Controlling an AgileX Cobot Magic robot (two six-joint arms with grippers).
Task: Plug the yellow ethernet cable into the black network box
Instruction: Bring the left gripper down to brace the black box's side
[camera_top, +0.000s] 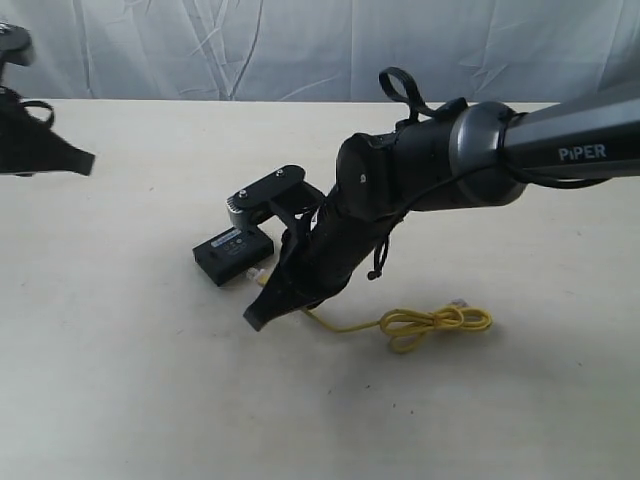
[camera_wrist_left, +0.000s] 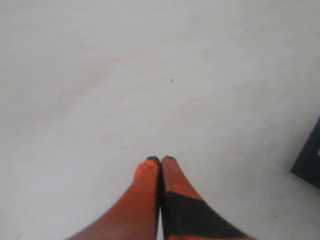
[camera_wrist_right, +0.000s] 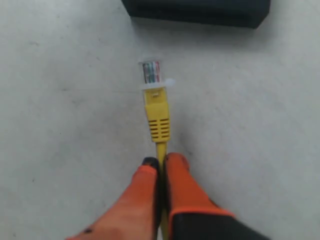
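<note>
Outwardly, the exterior view shows the right gripper (camera_top: 262, 312) reaching across the middle and tipped down to the table (camera_top: 120, 400) just beside the black network box (camera_top: 232, 255), which lies flat near the centre. The yellow ethernet cable (camera_top: 435, 322) trails from under that gripper to a bundled loop lying well apart on the right, slack enough, I judge, for the held end to be steered freely. The left gripper (camera_top: 75, 158) hangs at the far left edge, well apart from the box and out of the working arm's way. The left wrist view has its fingers (camera_wrist_left: 147, 172) pressed together on nothing, with only a corner of the box in sight. The right wrist view has the right gripper pinched on the cord just behind the yellow boot, so the clear plug (camera_wrist_right: 151, 72) juts forward, aimed at the box's side but apart from it. Whether it lines up with a port cannot be told, as no socket shows.
</note>
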